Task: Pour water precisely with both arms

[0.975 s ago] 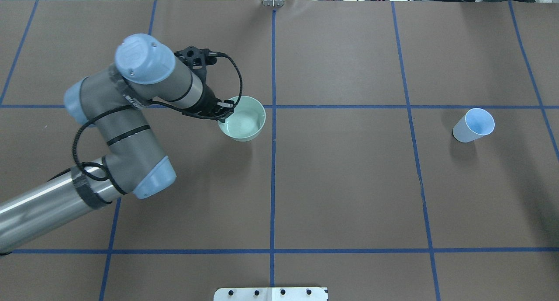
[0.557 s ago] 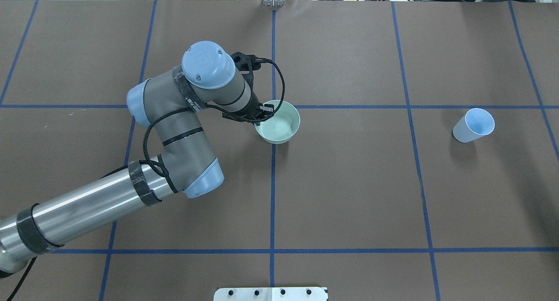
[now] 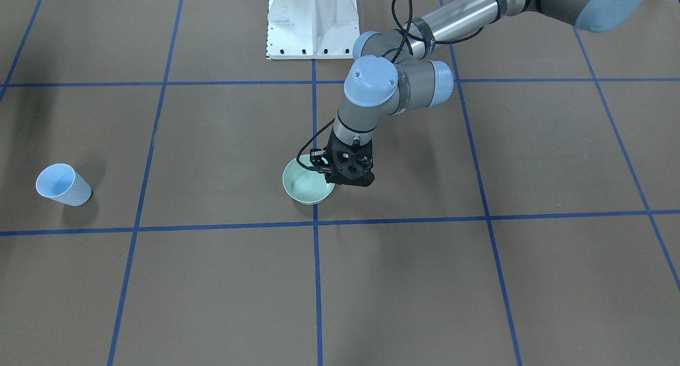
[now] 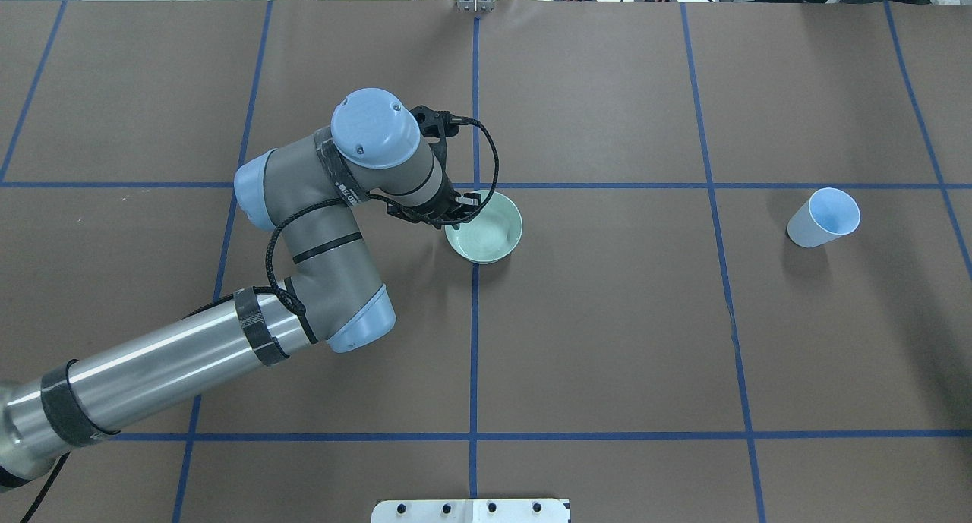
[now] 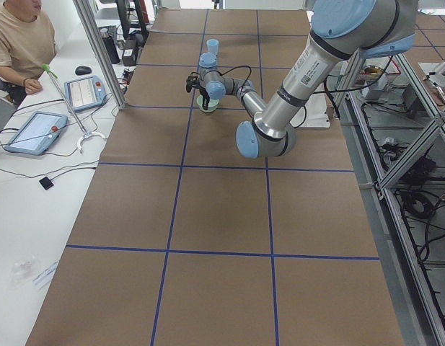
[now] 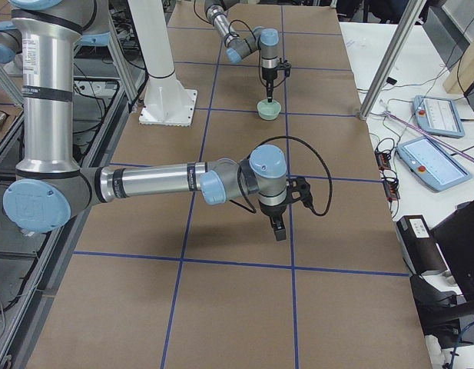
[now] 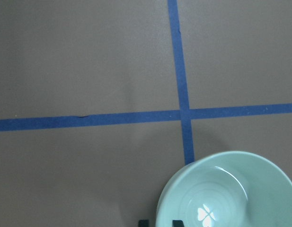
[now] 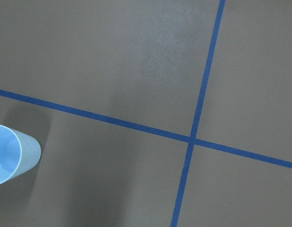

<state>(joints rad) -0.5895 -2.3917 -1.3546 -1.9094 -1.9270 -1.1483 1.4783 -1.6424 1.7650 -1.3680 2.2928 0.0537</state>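
Working from the table's left end outward, nearest to me was the left arm (image 4: pixel 190 356), stretched low across the tabletop (image 4: pixel 607 341) with its wrist turned down. Its jaws were opening to let go of the near rim of the pale green bowl (image 4: pixel 515 227), one finger inside and one outside; I judged a rim grip was chosen because the bowl is too wide to span. The bowl sat level, with no water to be seen in its bottom, only a faint ring and a white glint. Whether the bowl rested on the tabletop or hung just clear of it I could not tell. It was right beside the crossing of the blue tape lines (image 4: pixel 474 341) at mid-table, which I took to be a spot both arms can reach. Well apart, toward the robot's right, the light blue cup (image 4: pixel 822 218) stood upright and untouched. Farthest off, the right arm (image 6: pixel 152 181) hovered above bare tabletop with the cup at the edge of its wrist camera, probably waiting its turn; whether its jaws were spread or pressed together I could not tell.
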